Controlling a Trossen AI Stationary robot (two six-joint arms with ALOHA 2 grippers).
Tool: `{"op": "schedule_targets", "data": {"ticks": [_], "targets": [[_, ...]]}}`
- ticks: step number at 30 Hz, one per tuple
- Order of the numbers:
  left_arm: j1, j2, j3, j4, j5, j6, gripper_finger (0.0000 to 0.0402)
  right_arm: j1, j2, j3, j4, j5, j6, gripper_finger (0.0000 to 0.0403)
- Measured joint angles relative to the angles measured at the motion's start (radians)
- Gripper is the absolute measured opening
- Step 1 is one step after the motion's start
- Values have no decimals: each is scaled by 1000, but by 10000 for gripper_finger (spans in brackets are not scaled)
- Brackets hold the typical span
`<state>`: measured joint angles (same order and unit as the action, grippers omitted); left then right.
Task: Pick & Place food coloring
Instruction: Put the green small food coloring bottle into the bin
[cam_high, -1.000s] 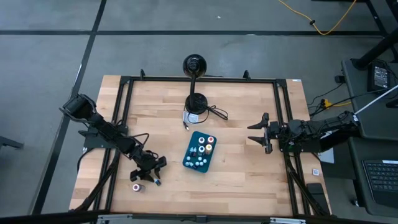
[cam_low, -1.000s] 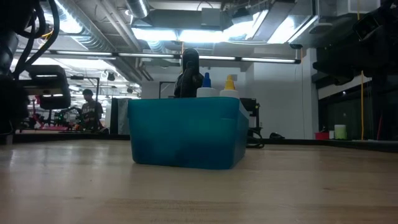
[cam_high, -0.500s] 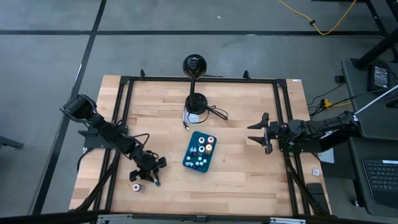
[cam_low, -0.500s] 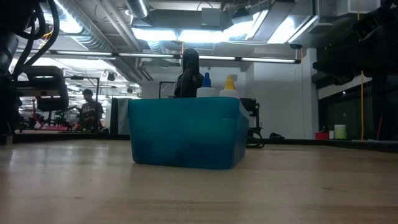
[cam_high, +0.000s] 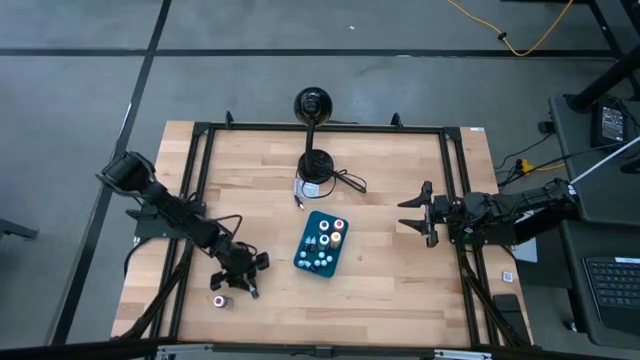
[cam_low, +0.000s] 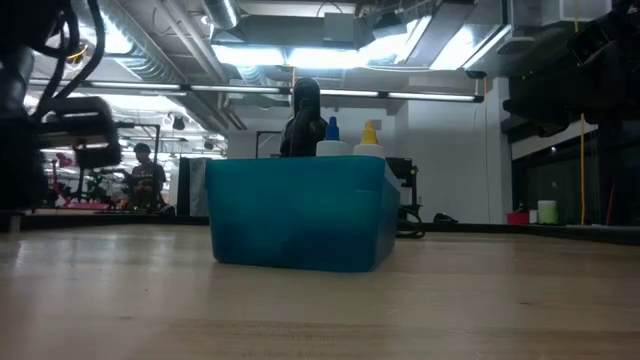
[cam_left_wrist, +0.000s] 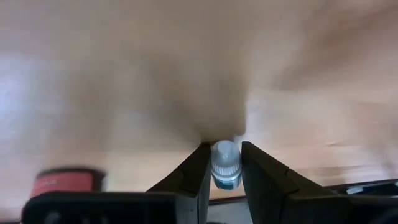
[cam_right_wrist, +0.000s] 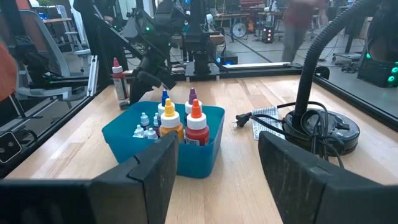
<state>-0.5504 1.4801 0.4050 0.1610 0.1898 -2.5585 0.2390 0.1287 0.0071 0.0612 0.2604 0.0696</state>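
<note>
My left gripper (cam_high: 246, 285) is low over the table's near left part, shut on a tiny clear food coloring bottle with some blue on it (cam_left_wrist: 225, 165). Another bottle with a red cap (cam_high: 218, 301) stands on the wood just beside it, toward the near edge, and its red cap (cam_left_wrist: 62, 183) also shows in the left wrist view. The teal tray (cam_high: 321, 246) at the table's middle holds several more bottles (cam_right_wrist: 186, 121). My right gripper (cam_high: 420, 213) waits open at the right side, level and pointing toward the tray. My left gripper pinches the small bottle's body (cam_left_wrist: 225, 169) between its two fingertips (cam_left_wrist: 200, 163), one on either side. The fingers slant down from the table's left. Whether the bottle still stands on the wood, the fingers hide.
A black gooseneck stand with a round base and cable (cam_high: 318, 165) stands behind the tray. A black metal frame (cam_high: 200, 180) runs along the table's sides. Bare wood (cam_high: 400, 280) lies between the tray and the near right corner.
My left gripper has shut its fingers on the small bottle while staying where it was. The red-capped bottle and the tray have kept their places.
</note>
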Motion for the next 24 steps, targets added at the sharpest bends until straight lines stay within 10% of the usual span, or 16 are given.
{"op": "schedule_targets", "data": {"ticks": [8,24], "targets": [[59,-49,75,-198,-214,284,73,0,0,0,0,0,0,223],[280,-81,448,-513,-290,1484,72,0,0,0,0,0,0,223]]}}
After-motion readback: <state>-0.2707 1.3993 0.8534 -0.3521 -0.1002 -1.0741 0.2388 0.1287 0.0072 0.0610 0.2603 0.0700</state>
